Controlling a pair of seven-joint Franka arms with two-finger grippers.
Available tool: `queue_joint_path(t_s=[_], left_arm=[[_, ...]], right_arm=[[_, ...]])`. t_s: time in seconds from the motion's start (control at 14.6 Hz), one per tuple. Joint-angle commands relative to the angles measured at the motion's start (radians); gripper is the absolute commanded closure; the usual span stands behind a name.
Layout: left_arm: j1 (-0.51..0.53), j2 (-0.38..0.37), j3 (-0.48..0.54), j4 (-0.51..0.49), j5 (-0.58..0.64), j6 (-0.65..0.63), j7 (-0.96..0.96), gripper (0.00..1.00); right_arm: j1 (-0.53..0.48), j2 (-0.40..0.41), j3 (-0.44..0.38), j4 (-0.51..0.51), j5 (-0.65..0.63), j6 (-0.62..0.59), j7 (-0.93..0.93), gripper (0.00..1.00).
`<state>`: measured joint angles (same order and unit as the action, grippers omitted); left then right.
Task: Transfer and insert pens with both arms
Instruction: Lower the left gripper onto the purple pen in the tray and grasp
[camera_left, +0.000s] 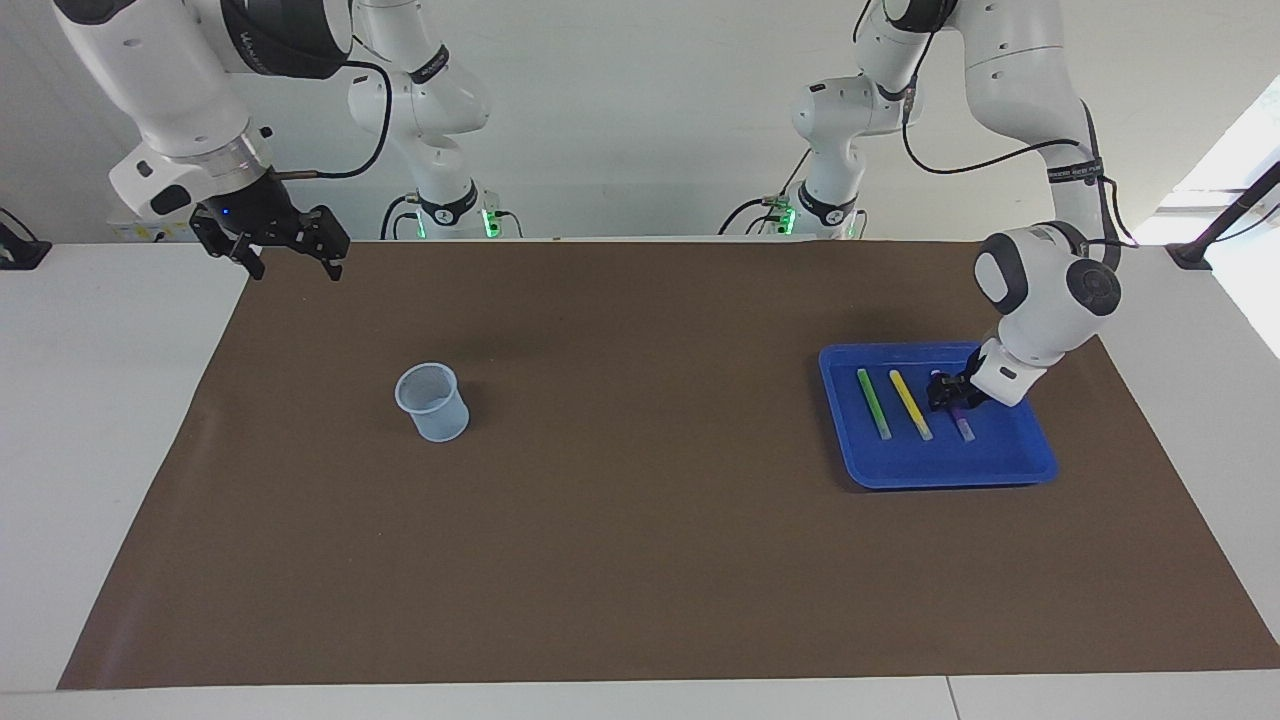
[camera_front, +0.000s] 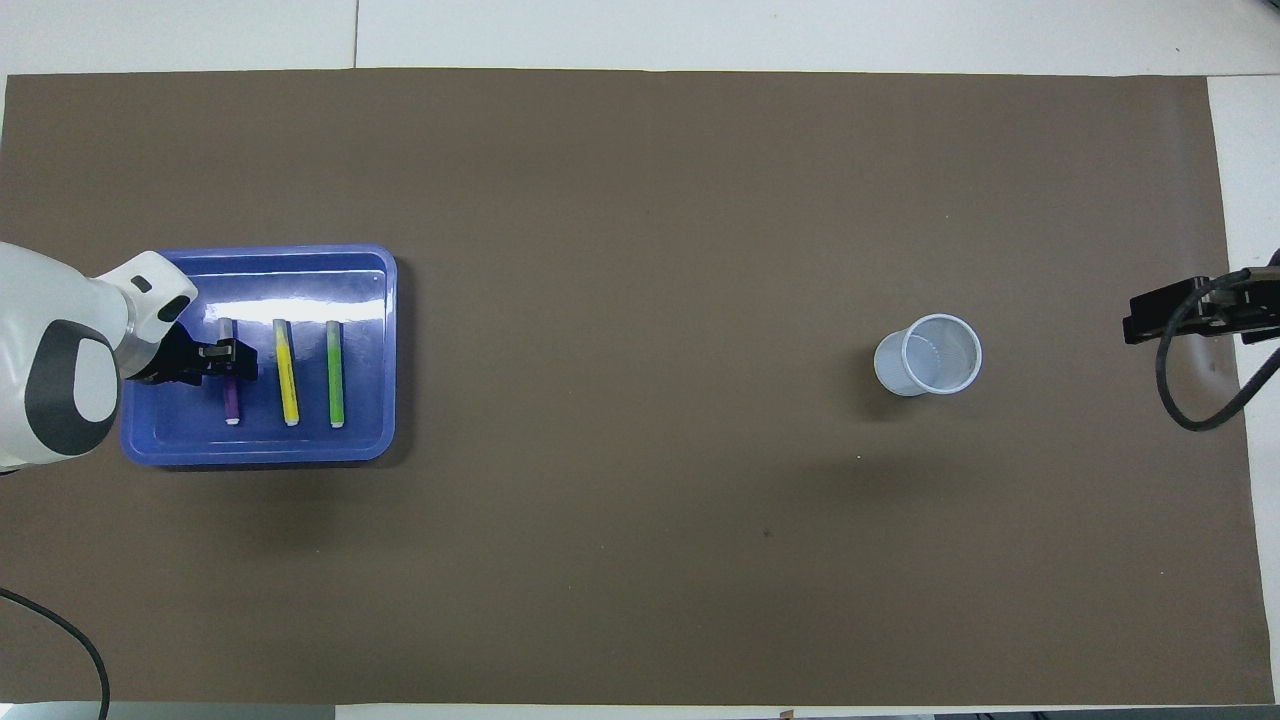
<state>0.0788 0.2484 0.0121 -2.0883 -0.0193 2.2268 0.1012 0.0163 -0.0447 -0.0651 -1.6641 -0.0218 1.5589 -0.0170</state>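
Three pens lie side by side in a blue tray at the left arm's end of the table: a green pen, a yellow pen and a purple pen. My left gripper is down in the tray, closing on the middle of the purple pen, which still lies flat. My right gripper waits open and empty above the mat's edge at the right arm's end.
A clear plastic cup stands upright on the brown mat toward the right arm's end. The green-lit bases of my own two arms stand at the robots' edge of the table.
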Motion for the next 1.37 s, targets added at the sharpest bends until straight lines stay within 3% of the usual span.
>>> queue_joint_path(t_s=[0.0,0.27,0.41,0.82,1.3], left_arm=[[0.002,0.019,-0.001,0.019,-0.004,0.011,0.021,0.38],[0.002,0.018,-0.001,0.019,-0.005,0.008,0.026,0.72],[0.002,0.019,-0.001,0.019,-0.004,0.010,0.026,0.98],[0.001,0.020,-0.001,0.045,-0.005,-0.012,0.026,1.00],[-0.008,0.008,-0.003,0.197,-0.014,-0.261,0.014,1.00]], right_arm=[[-0.001,-0.006,-0.004,0.003,0.002,-0.016,-0.017,0.00],[-0.001,-0.006,-0.004,0.003,0.002,-0.016,-0.017,0.00],[-0.001,-0.006,-0.004,0.003,0.002,-0.016,-0.017,0.00],[-0.001,-0.006,-0.004,0.003,0.002,-0.016,-0.017,0.00],[-0.001,-0.006,-0.004,0.003,0.002,-0.016,-0.017,0.00]])
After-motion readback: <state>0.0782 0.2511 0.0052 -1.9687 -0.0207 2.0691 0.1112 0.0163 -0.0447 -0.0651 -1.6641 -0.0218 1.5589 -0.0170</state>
